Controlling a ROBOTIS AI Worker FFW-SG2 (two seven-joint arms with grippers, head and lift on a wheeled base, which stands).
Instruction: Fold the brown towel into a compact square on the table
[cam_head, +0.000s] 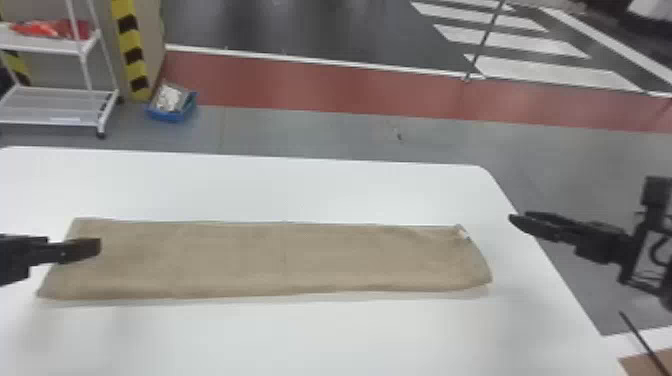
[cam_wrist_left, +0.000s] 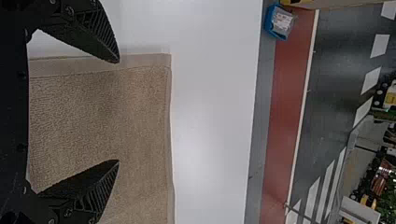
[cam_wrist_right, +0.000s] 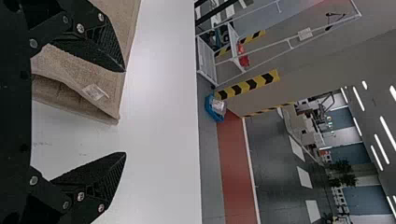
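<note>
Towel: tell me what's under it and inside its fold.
The towel lies on the table; the part beneath is hidden. Near the tag the fold gapes, showing cloth; deeper in is hidden.

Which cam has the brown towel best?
Head view: the brown towel shows end to end as a long flat strip, though the left pincer hides a bit near its left end. Left wrist view: that end close up, with its border. Right wrist view: the right end, white tag and parted layers.

The black right arm (cam_head: 654, 192) carries a curved cable (cam_head: 653, 248), silvery screws (cam_wrist_right: 80, 28) and a ridged, tapering end effector (cam_head: 518, 218).
</note>
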